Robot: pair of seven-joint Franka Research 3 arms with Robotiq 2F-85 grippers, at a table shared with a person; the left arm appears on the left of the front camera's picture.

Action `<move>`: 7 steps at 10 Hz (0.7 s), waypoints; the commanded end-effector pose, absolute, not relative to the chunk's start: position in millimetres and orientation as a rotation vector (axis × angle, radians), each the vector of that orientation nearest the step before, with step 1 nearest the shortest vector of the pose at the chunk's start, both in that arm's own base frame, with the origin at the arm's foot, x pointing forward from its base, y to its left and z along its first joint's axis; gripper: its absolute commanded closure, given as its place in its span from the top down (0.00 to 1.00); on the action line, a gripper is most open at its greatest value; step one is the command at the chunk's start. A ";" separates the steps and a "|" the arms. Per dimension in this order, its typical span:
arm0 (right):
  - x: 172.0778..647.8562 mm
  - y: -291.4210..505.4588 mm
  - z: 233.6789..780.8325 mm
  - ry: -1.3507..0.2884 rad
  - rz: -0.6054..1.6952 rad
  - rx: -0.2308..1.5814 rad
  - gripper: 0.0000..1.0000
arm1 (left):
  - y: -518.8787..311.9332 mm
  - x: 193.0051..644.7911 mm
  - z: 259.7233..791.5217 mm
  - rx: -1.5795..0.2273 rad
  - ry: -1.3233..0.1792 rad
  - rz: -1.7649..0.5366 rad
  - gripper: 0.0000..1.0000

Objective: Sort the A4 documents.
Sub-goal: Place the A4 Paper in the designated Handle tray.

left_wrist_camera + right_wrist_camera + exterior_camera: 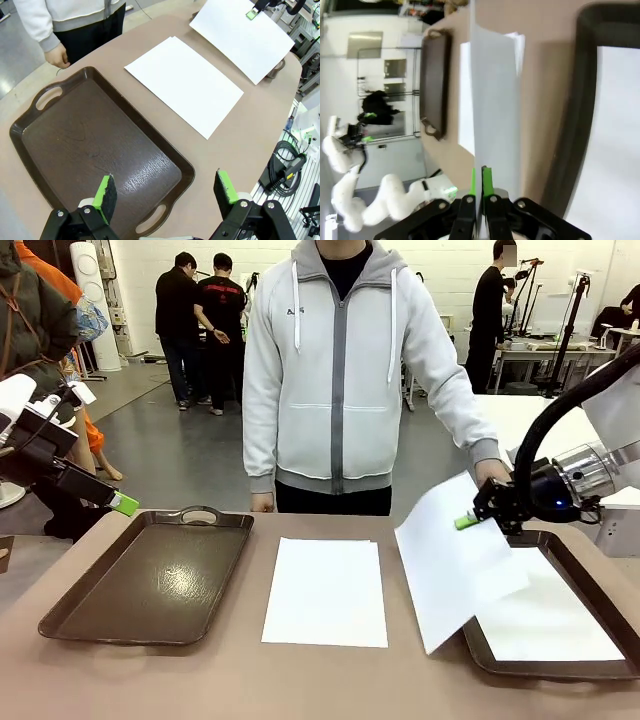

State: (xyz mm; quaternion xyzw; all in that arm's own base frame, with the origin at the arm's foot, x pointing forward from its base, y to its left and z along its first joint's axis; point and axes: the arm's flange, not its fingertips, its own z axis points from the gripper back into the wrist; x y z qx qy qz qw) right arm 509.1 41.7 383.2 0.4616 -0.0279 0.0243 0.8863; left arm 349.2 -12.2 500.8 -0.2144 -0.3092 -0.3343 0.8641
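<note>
We found the right end effector [467,522] clamped on a thin white A4 paper sheet [450,565], which slanted down-left across the left rim of the glossy dark brown tray [560,672] beneath. The left end effector [166,189] stood open, well apart.

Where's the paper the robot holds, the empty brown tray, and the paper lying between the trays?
Held paper [455,565]: front view, middle of the tilted sheet.
Empty tray [150,585]: front view, left side of the table.
Flat paper [325,590]: front view, centre.
</note>
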 end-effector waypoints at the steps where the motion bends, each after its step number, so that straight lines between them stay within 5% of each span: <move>1: 521.1 15.5 394.8 -0.016 0.016 0.834 0.01 | -10.1 350.3 499.0 -0.464 -0.655 -0.716 1.00; 7: 515.3 -6.6 382.7 -0.009 0.022 0.347 0.01 | -10.1 350.3 499.0 -0.464 -0.655 -0.716 1.00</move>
